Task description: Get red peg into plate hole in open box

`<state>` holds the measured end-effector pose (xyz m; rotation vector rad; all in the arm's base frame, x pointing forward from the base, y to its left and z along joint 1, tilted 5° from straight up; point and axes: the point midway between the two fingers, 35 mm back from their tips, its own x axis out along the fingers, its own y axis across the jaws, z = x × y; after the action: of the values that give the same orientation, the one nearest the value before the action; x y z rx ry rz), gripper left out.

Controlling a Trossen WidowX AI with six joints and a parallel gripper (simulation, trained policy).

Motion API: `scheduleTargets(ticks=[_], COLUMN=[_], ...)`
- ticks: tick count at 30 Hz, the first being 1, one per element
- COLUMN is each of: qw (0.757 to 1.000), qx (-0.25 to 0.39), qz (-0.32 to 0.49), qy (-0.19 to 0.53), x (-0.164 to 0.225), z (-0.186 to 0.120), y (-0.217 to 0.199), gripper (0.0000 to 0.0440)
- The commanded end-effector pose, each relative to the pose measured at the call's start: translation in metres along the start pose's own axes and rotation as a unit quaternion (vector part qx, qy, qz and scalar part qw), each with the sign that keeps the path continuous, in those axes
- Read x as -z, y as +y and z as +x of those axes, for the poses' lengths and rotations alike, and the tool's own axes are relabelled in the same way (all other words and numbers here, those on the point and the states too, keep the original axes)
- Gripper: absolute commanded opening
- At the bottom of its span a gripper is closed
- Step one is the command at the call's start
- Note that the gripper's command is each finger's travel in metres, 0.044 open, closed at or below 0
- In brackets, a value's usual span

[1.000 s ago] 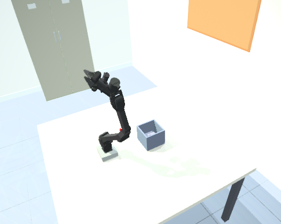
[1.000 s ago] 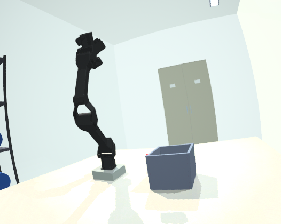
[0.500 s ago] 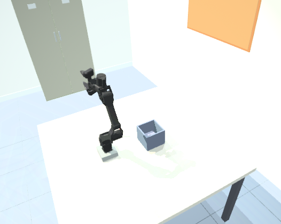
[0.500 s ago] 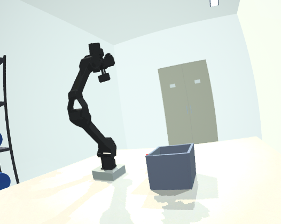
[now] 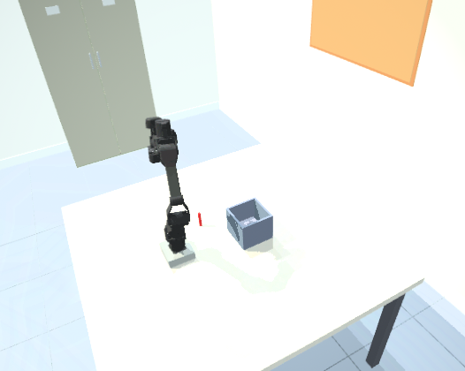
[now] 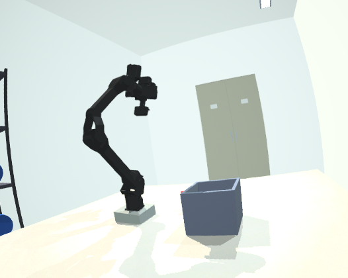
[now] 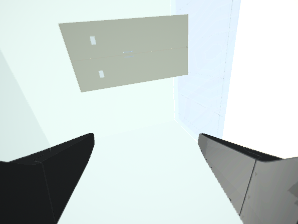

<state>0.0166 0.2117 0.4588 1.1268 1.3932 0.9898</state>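
High above the table (image 5: 321, 212) (image 6: 88, 245), arm (image 5: 172, 181) (image 6: 112, 159) bent, gripper (image 7: 147, 138) wide, nothing held, aimed at cabinet (image 5: 91, 79) (image 6: 233, 129) (image 7: 130, 62). Red peg (image 5: 200, 219) (image 6: 182, 192) on table, box's (image 5: 258, 233) (image 6: 212, 213) 9 o'clock in top view.
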Motion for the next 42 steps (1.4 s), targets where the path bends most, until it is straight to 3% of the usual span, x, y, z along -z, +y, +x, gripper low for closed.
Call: scheduleTargets(ticks=[1,8,16,29,42], qw=[0.998,0.982,0.947,0.854,0.766], qx=[0.038,0.104,0.178,0.293,0.382], qz=[0.038,0.111,0.194,0.320,0.400], qy=[-0.038,-0.109,-0.186,-0.288,-0.328], x=[-0.021,-0.063,-0.109,-0.171,-0.201], z=[0.015,0.036,0.046,0.036,0.013], y=[-0.018,-0.052,-0.096,-0.176,-0.248], gripper=[0.0440,0.0440,0.0440,0.0440,0.0440])
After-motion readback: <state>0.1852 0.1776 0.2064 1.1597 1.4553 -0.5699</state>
